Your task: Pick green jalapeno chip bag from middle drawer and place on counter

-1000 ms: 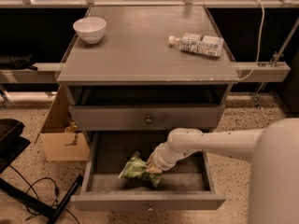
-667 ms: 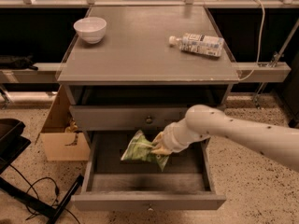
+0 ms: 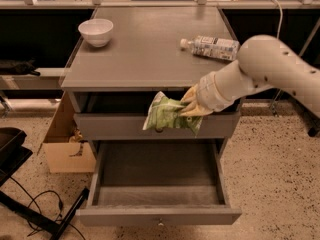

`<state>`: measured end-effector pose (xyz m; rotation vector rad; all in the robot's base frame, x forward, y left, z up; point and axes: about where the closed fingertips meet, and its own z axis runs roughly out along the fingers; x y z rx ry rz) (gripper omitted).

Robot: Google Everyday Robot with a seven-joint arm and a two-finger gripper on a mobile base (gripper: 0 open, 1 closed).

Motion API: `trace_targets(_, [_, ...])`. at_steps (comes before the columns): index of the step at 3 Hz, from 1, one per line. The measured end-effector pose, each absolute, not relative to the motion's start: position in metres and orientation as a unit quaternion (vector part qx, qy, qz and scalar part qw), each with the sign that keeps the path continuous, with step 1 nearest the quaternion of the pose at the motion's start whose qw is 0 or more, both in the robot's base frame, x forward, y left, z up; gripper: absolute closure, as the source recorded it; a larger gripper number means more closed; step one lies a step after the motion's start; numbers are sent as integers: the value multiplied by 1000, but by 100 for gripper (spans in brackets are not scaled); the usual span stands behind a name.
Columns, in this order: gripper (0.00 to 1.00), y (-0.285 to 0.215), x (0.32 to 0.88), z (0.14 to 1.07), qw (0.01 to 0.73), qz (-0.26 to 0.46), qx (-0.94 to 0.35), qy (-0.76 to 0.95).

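My gripper (image 3: 191, 109) is shut on the green jalapeno chip bag (image 3: 167, 115) and holds it in the air in front of the uppermost drawer's front, just below the counter's front edge. The bag hangs to the left of the fingers, crinkled and tilted. The middle drawer (image 3: 157, 214) is pulled out wide below, and its gray inside holds nothing I can see. The counter (image 3: 145, 54) is the flat gray top above the bag.
A white bowl (image 3: 96, 32) stands at the counter's back left. A clear plastic bottle (image 3: 212, 47) with a white label lies at its right. A cardboard box (image 3: 67, 144) sits on the floor to the cabinet's left, beside dark cables and a black stand (image 3: 30, 204).
The gripper has lifted the chip bag up out of the middle drawer to the height of the uppermost drawer's front. The drawer now shows nothing inside.
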<state>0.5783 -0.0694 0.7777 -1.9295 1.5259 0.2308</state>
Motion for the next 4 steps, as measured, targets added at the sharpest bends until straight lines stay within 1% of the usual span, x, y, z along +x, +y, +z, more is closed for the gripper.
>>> trace_targets(1, [100,-76,585,875,327,46,-766,552])
trace_targets(2, [100,-69,592,941,310,27,-788,531])
trace_targets(3, [100,-43,609,991,309,20,-803,510])
trace_targets(4, [100,-1,651,1019,338,20,-797,500])
